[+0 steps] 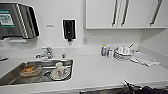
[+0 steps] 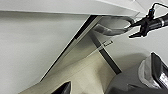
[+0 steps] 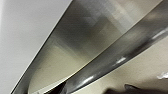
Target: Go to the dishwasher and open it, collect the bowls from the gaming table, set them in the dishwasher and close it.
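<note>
The dishwasher's brushed steel front point(image 3: 95, 32) fills the right wrist view, with its long steel bar handle point(image 3: 120, 60) running across it very close to the camera. In the left wrist view the same handle point(image 2: 112, 29) curves out below the white counter edge, and my right gripper point(image 2: 140, 30) hangs right beside it. My right arm point(image 1: 140, 88) shows as a dark shape at the counter's front edge in the head view. The bowls and the gaming table are out of view.
A white counter point(image 1: 100, 70) lies ahead, with a steel sink point(image 1: 15, 75) holding a clear tub point(image 1: 30, 70) and a plate with a cup point(image 1: 60, 71). Bottles point(image 1: 106, 51), stacked dishes point(image 1: 123, 53) and cloths point(image 1: 145, 60) sit at the back right. Wall cabinets point(image 1: 125, 12) hang above.
</note>
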{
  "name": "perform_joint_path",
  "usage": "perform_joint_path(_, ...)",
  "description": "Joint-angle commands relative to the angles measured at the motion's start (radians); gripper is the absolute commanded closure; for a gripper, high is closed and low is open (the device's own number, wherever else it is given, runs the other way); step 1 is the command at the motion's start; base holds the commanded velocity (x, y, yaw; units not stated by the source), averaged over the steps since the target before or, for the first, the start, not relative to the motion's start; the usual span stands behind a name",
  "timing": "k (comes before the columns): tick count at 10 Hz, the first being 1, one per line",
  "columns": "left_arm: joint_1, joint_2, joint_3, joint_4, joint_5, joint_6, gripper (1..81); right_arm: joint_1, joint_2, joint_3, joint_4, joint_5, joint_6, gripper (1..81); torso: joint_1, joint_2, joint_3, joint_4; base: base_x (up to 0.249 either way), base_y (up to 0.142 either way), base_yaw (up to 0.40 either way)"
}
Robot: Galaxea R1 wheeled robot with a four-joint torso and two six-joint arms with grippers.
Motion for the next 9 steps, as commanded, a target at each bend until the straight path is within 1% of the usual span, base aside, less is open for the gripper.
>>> perform_joint_path(1, -0.098, -0.037, 0.021, -0.008, 0.026, 0.009, 1.0, 0.126, -0.009, -0.007, 0.019, -0.023, 0.007, 1.0, 0.000, 0.000, 0.000, 0.000, 0.000, 0.000, 0.000)
perform_joint_path(4, -0.080, -0.040, 0.021, -0.005, 0.024, 0.014, 1.0, 0.124, 0.051, -0.055, 0.016, -0.021, 0.024, 1.0, 0.000, 0.000, 0.000, 0.000, 0.000, 0.000, 0.000)
perform_joint_path(6, -0.068, -0.042, 0.020, -0.004, 0.023, 0.015, 1.0, 0.118, 0.111, -0.085, 0.014, -0.020, 0.033, 1.0, 0.000, 0.000, 0.000, 0.000, 0.000, 0.000, 0.000)
perform_joint_path(7, -0.065, -0.042, 0.020, -0.004, 0.021, 0.017, 1.0, 0.105, 0.120, -0.093, 0.009, -0.021, 0.033, 1.0, 0.000, 0.000, 0.000, 0.000, 0.000, 0.000, 0.000)
perform_joint_path(9, -0.063, -0.039, 0.020, -0.004, 0.021, 0.017, 1.0, 0.053, 0.094, -0.096, -0.023, -0.020, 0.031, 1.0, 0.000, 0.000, 0.000, 0.000, 0.000, 0.000, 0.000)
